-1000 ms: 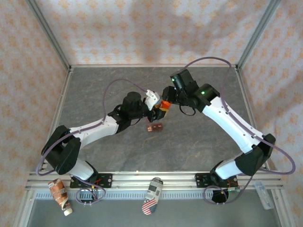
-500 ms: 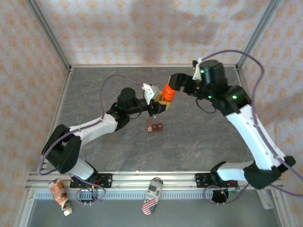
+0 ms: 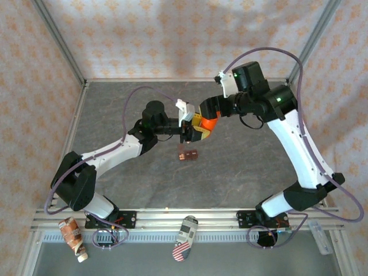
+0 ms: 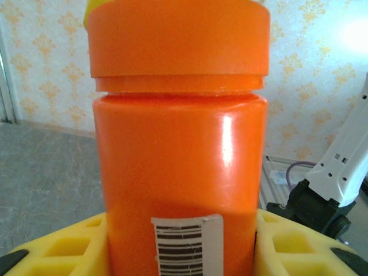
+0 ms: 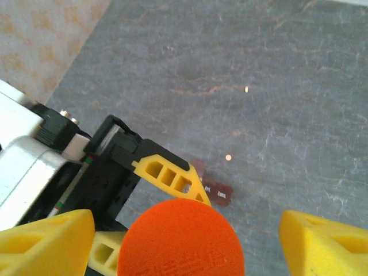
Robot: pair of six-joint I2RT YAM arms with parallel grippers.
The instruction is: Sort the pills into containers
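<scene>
While the left gripper [image 3: 195, 127] clamps the bottle [image 3: 202, 122] low down, the right gripper [image 3: 208, 109] straddles its cap [image 5: 181, 238], jaws apart. The box [image 3: 188, 154] lies at the bottle's six o'clock, and two pills [image 5: 228, 157] lie on the table [image 3: 126, 103] near the box's twelve.

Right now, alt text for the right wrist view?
Top-down on a capped orange bottle, the right hand open with its yellow fingers either side, not touching. The left hand grips the bottle from the left; beyond, a small red-brown pill container lies on the grey table, two pale specks, possibly pills, farther off.
</scene>
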